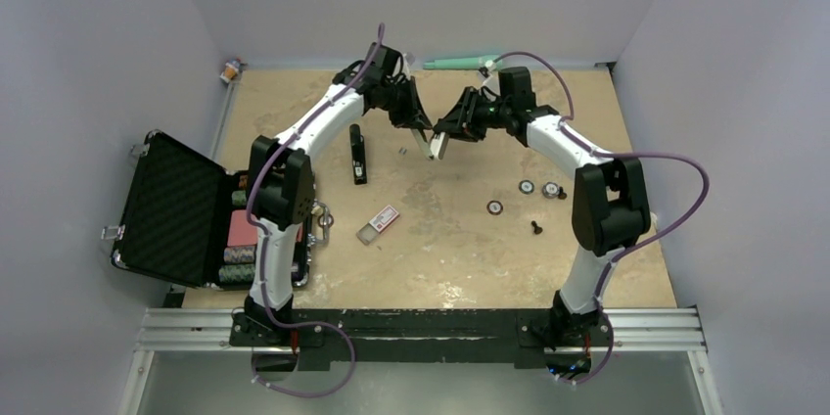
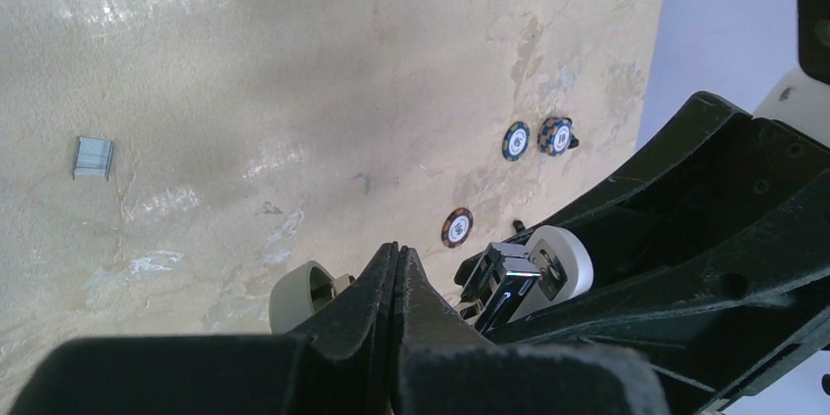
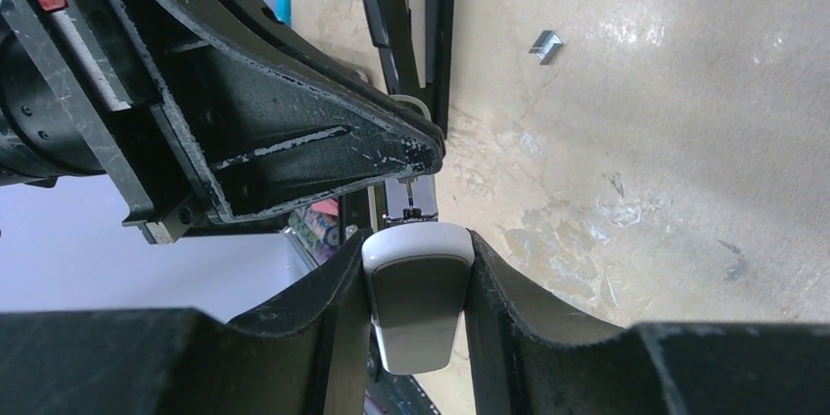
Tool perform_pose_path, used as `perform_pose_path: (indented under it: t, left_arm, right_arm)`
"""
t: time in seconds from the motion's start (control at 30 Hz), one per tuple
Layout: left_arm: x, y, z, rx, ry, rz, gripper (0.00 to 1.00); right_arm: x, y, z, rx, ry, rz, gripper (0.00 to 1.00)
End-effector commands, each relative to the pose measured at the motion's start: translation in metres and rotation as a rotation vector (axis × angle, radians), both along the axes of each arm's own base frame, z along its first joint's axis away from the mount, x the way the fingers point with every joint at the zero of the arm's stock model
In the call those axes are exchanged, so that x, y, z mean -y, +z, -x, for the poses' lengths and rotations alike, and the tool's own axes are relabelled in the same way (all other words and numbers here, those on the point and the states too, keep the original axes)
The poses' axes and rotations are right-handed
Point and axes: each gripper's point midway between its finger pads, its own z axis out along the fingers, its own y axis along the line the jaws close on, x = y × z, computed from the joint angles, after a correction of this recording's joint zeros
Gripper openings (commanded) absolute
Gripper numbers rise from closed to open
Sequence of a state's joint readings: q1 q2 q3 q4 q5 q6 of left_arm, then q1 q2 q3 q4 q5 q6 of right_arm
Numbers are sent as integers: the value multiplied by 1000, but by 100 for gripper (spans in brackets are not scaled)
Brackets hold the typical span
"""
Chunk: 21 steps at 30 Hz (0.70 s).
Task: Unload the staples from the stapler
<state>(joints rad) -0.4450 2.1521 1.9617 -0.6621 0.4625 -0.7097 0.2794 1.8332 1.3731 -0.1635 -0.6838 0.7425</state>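
While right tool grips pale piece: one stapler, three chips.

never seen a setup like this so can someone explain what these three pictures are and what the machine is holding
Two robot arms are bolted to a table. One picture looks down from above; the other two come from cameras on each wrist. The right gripper clamps a pale oblong piece with a shiny metal end. The left gripper, shut, points its tip at that end. On the table lie a black stapler, a strip of staples and poker chips; an open black case sits at the left.
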Motion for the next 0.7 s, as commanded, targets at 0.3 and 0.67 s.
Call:
perform_pose_path:
  t: [0.3, 0.67]
  left_arm:
    - [-15, -34, 12, -52, -6, -70, 0]
    - [-18, -57, 23, -97, -31, -89, 0]
  right_arm:
    - [1, -4, -9, -7, -18, -16, 0]
    - [-1, -37, -15, -63, -14, -5, 0]
